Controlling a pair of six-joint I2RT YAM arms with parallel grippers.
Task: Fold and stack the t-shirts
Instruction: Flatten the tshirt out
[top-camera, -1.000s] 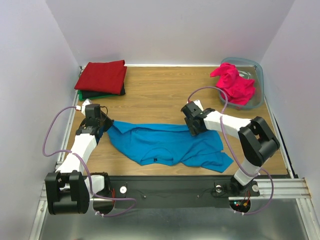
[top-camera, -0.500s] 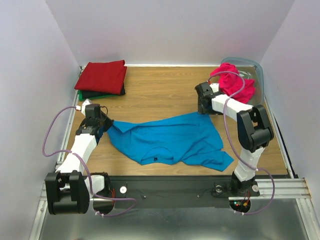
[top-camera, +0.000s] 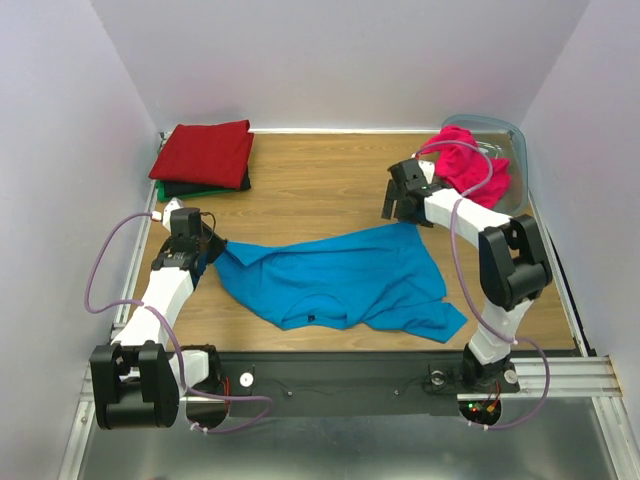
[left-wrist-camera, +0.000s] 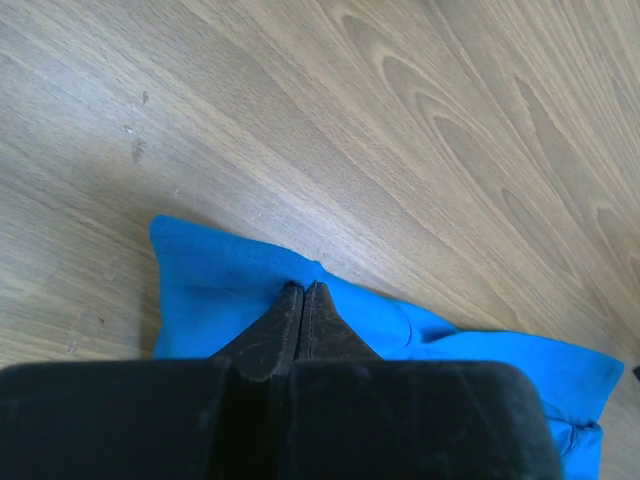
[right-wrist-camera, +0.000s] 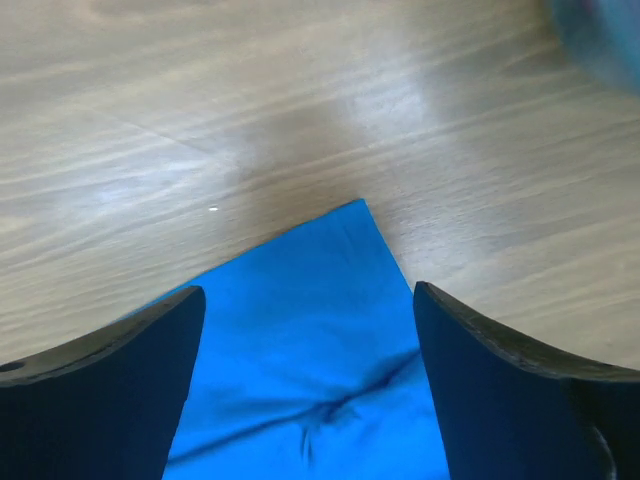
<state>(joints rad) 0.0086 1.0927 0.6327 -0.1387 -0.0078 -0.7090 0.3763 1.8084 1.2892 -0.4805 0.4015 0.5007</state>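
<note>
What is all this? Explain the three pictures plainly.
Two robot arms are bolted at the near edge of a wooden table. The wide picture comes from a fixed camera above and behind them; the other two from a camera on each wrist, looking past its own fingers. A blue t-shirt lies spread out in the middle. Far left is a folded stack: dark red shirt on top, black and green beneath. Far right, a pink shirt sits crumpled in a plastic bin. The left gripper is shut, pinching the blue t-shirt's edge. The right gripper is open over its far corner, holding nothing.
</note>
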